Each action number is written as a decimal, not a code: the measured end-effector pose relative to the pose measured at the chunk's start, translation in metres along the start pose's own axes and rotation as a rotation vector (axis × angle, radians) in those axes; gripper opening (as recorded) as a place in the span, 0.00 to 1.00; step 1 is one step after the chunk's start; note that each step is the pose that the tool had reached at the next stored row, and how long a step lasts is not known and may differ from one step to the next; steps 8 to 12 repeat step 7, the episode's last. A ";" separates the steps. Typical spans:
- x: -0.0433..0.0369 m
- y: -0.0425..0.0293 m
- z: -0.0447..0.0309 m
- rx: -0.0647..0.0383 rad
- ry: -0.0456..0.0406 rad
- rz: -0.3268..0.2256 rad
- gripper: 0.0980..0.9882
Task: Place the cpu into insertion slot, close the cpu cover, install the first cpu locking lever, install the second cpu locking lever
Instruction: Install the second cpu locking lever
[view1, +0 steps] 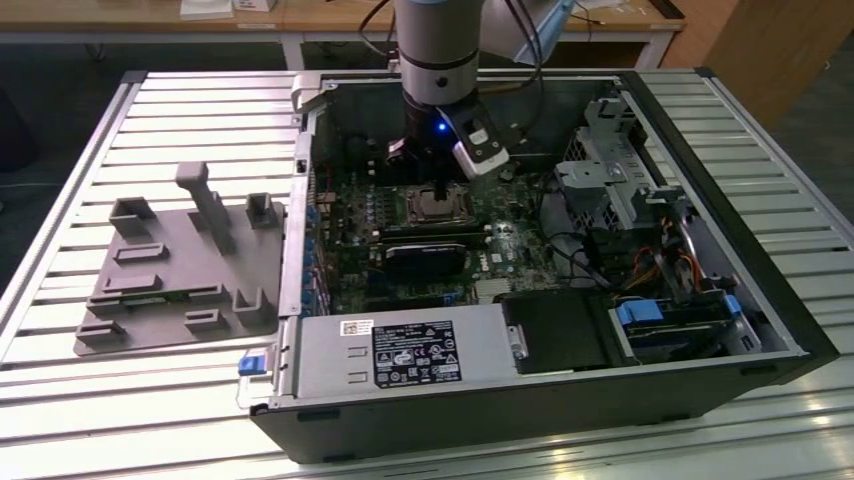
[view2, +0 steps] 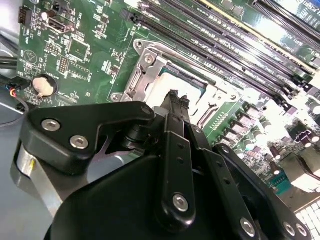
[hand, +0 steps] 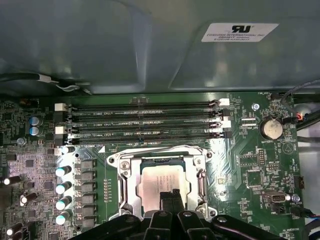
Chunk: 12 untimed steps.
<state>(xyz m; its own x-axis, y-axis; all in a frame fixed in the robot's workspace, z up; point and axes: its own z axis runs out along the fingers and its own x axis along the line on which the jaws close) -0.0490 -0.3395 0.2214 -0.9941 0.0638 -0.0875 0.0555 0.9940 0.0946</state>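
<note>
Two end effector (hand: 169, 196) fingertips, pressed together, touch the cpu (hand: 159, 184).

An open computer case (view1: 787, 330) lies on a slatted metal table (view1: 80, 400). Beside it, on the exterior view's left, rests a grey plastic fixture (view1: 180, 265). Inside are long black memory slots (hand: 142, 120) and a round battery (hand: 272, 128).

Open computer case (view1: 747, 300) on a slatted table (view1: 80, 400); a fixture block (view1: 180, 265) lies beside it (toward the exterior view's left).

One cpu (hand: 162, 182), one cpu cover (hand: 125, 182), eight memory slots (hand: 145, 120).
</note>
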 end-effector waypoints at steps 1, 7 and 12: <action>0.0000 0.0000 0.0000 0.000 0.0000 0.000 0.01; 0.0001 0.0000 -0.0001 0.001 0.0000 0.000 0.01; 0.0001 0.0000 -0.0001 0.001 0.0000 0.000 0.01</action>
